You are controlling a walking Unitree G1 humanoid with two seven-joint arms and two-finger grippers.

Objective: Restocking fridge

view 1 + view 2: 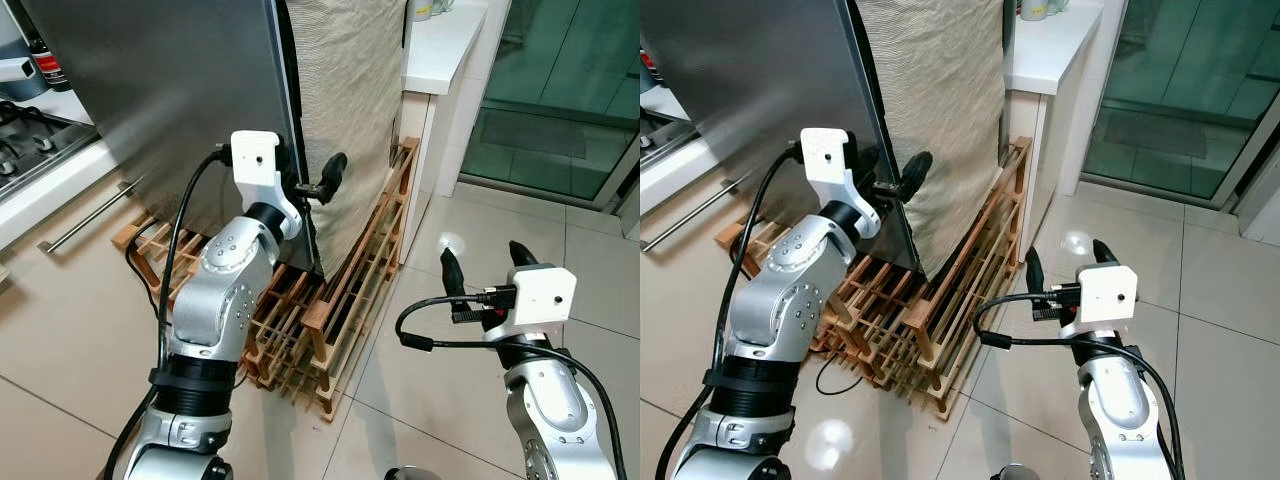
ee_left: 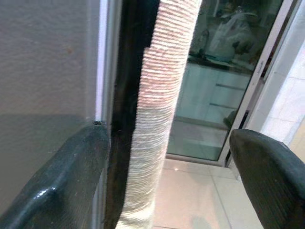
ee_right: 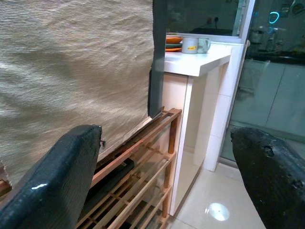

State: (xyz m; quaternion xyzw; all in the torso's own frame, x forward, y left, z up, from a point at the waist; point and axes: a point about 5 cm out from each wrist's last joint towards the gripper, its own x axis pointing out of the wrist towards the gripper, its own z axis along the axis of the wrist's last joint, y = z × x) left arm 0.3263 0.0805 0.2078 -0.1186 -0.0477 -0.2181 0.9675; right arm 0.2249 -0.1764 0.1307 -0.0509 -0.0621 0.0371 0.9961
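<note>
The tall grey metal fridge door (image 1: pixel 170 100) filled the upper left of the left eye view, its dark edge running down the middle, and the left gripper (image 1: pixel 318 186) was right there at that edge. Its fingers were spread wide: one black finger (image 2: pixel 62 176) lay against the door's grey face, the other (image 2: pixel 271 176) hung out in the open on the far side of the beige woven cloth (image 1: pixel 345 110) draped over the fridge's side. The silver left arm rose from the lower left, elbow bent, wrist pointed at the door edge. A slatted wooden rack (image 1: pixel 340 300) sat on the tiled floor below. Lower right, the right gripper (image 1: pixel 480 262) hovered over the tiles, fingers wide apart, well clear of the fridge.
</note>
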